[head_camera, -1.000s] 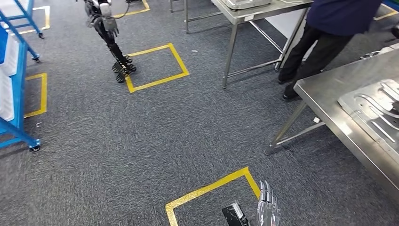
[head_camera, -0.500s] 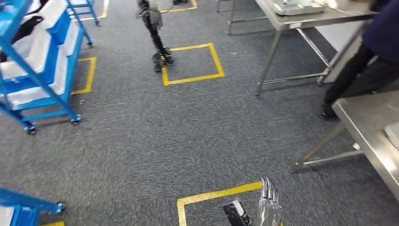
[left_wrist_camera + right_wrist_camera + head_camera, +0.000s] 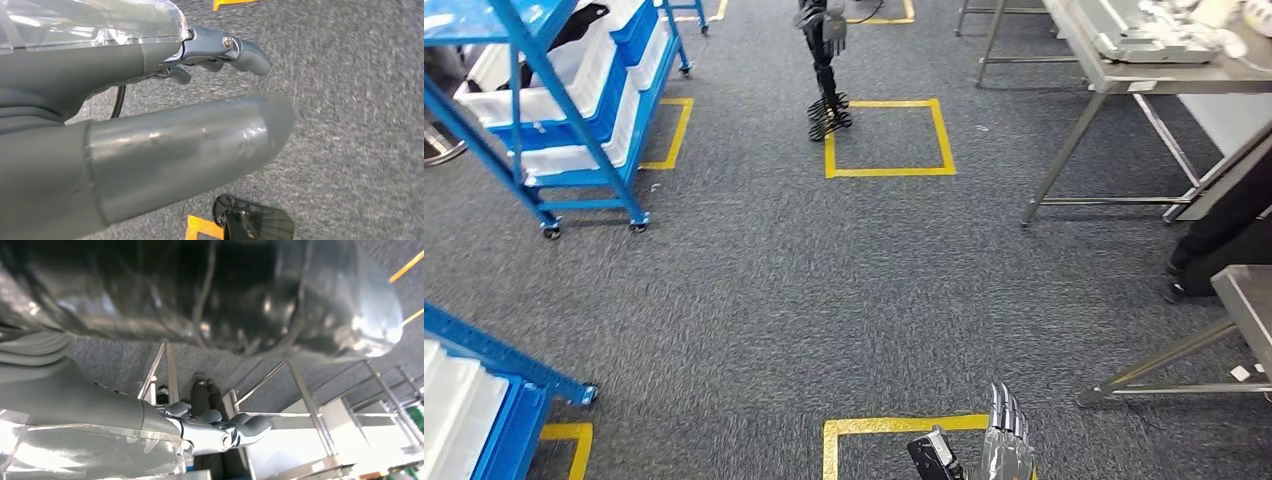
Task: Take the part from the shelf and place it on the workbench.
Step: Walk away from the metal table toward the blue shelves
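A blue wheeled shelf [image 3: 574, 110] with white bins [image 3: 564, 95] stands at the upper left, and a dark object [image 3: 574, 25] lies on its top bins. A corner of the steel workbench [image 3: 1249, 300] shows at the right edge. My right hand [image 3: 1004, 445] hangs low at the bottom centre, fingers straight and holding nothing. The right wrist view shows the same hand [image 3: 200, 427] with loosely spread fingers and nothing in it. In the left wrist view my left hand [image 3: 150, 125] hangs over grey carpet, thumb and fingers apart, holding nothing.
A second blue shelf [image 3: 484, 400] juts in at the lower left. Another steel table [image 3: 1144, 60] with equipment stands at the upper right, with a person's leg [image 3: 1224, 230] beside it. Another robot's dark legs stand by a yellow taped square [image 3: 889, 140].
The whole picture has swung left: the workbench slid off to the right edge and the blue shelves came into view on the left. My right hand hangs as before.
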### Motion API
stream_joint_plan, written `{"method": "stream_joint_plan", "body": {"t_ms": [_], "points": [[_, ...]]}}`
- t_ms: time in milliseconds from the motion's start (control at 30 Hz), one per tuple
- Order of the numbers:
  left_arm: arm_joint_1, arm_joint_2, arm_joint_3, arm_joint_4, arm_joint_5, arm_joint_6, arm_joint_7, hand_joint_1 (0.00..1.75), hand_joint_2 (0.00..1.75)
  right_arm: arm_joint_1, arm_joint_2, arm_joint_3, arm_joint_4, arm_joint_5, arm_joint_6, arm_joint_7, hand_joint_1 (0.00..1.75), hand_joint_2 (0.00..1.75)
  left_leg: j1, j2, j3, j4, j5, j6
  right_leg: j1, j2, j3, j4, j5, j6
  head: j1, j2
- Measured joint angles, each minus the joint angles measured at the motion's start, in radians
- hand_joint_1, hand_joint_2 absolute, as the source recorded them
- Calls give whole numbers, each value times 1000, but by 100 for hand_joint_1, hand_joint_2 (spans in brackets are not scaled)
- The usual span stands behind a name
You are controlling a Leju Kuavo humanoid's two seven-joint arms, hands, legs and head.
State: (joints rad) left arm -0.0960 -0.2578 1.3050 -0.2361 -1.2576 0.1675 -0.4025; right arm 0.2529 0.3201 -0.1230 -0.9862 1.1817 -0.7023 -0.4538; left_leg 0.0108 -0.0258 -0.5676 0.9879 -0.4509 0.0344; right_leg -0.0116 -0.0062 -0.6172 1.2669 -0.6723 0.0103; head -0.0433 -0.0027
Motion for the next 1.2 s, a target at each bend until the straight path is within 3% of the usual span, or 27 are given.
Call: {"method": "stream_joint_plan", "body": {"t_ms": [33,67,100,167,233,300,367,433,500,533,567,600,667,733,767,833,867,933,967,1033,1067,1100,1133,1200], "points": [[1,0,0,0,-1,0,1,0,0,4,1,-6,0,0,0,-3,0,0,0,-14,0,1,0,0,-1,3,-14,22,4,1,0,0],[2,0,0,0,-1,0,1,0,0,6,2,-10,-1,0,0,-6,0,0,0,-28,0,4,0,0,-2,5,-11,7,29,1,0,0],[3,0,0,0,-2,0,1,0,0,8,3,-15,-1,-1,0,-8,0,0,0,-43,1,6,-1,-2,-4,12,9,-44,68,1,0,0],[2,-1,-2,0,-2,0,1,0,0,12,5,-22,-4,-4,0,-11,0,0,0,-70,-3,17,-5,-8,-10,54,62,-172,132,-1,0,0],[1,-1,-3,0,-4,2,1,0,0,17,8,-29,-8,-8,0,-12,0,0,0,-93,-12,25,-5,-21,-11,84,84,-230,147,-4,0,0],[4,-1,-5,0,-5,3,1,0,0,22,13,-33,-14,-13,0,-12,0,0,3,-113,-21,24,-1,-35,-8,70,84,-233,148,-13,0,0],[7,-1,-6,0,-5,4,1,0,0,24,16,-36,-21,-14,0,-13,0,0,2,-77,-36,48,-16,-44,-8,44,87,-242,154,-26,-1,0],[4,-1,-8,0,-5,4,1,0,0,28,18,-41,-25,-14,0,-13,0,0,0,-10,-82,145,-73,-49,-6,13,89,-247,156,-37,-2,0],[2,-1,-9,1,-6,4,1,0,0,31,19,-44,-26,-15,0,-13,0,0,3,16,-141,273,-130,-54,-1,-21,88,-246,153,-42,-2,0],[3,-1,-9,1,-6,4,1,0,0,32,19,-46,-26,-15,0,-13,0,0,3,19,-154,305,-136,-56,1,-37,89,-246,152,-42,-2,0],[5,-1,-9,1,-6,4,1,0,0,32,19,-47,-26,-15,0,-13,0,0,4,22,-148,299,-124,-56,1,-52,90,-246,150,-42,-2,0],[6,-1,-9,1,-6,4,1,0,0,32,20,-48,-26,-15,0,-13,0,0,3,28,-121,254,-96,-55,2,-65,92,-245,148,-41,-2,0],[5,-1,-9,1,-6,4,1,0,0,32,21,-49,-26,-15,0,-13,0,0,-1,73,-44,115,-42,-46,4,-88,99,-245,142,-35,-2,0],[2,-1,-10,1,-7,4,1,0,0,32,21,-50,-27,-15,0,-14,0,0,-10,116,-1,36,-23,-36,8,-108,105,-246,137,-26,-2,0],[2,-1,-10,1,-7,4,1,0,0,32,21,-50,-27,-15,0,-14,0,0,-14,120,-1,31,-26,-31,9,-117,107,-247,136,-21,-2,0],[3,-1,-10,1,-7,4,1,0,0,31,22,-51,-29,-15,0,-15,0,0,-13,96,-1,22,-20,-22,8,-130,114,-249,131,-9,-2,0],[4,-1,-10,1,-7,4,1,0,0,31,22,-51,-31,-15,0,-16,0,0,-11,83,1,16,-17,-16,5,-116,115,-242,122,-3,-2,0],[2,-2,-10,1,-8,4,1,0,0,31,21,-51,-33,-15,0,-19,0,0,-6,56,8,8,-11,-5,0,-58,90,-174,76,4,-1,0],[1,-2,-10,2,-8,4,1,0,0,32,21,-51,-33,-17,0,-20,0,0,-7,43,8,7,-10,-2,-1,-27,60,-110,43,4,-1,0],[0,-1,-10,2,-8,4,1,0,0,35,21,-53,-33,-20,0,-22,0,0,-10,12,8,8,-9,1,0,-1,-9,17,2,3,0,0],[1,-1,-10,2,-9,4,1,0,0,36,21,-54,-33,-23,0,-22,0,0,-11,-5,9,9,-9,1,0,2,-26,37,11,1,-1,0],[2,-1,-10,2,-10,4,1,0,0,36,21,-54,-33,-26,0,-23,0,0,-12,-22,10,10,-10,1,1,6,-25,17,41,-3,-1,0],[3,-2,-10,3,-11,4,3,0,0,37,21,-55,-35,-30,0,-23,0,0,-12,-38,12,11,-10,1,1,16,-7,-38,84,-7,-1,0],[2,-4,-10,5,-13,4,10,0,0,43,21,-57,-40,-38,0,-28,0,0,-12,-69,12,16,-13,-3,0,62,42,-171,153,-16,-1,0]]}}
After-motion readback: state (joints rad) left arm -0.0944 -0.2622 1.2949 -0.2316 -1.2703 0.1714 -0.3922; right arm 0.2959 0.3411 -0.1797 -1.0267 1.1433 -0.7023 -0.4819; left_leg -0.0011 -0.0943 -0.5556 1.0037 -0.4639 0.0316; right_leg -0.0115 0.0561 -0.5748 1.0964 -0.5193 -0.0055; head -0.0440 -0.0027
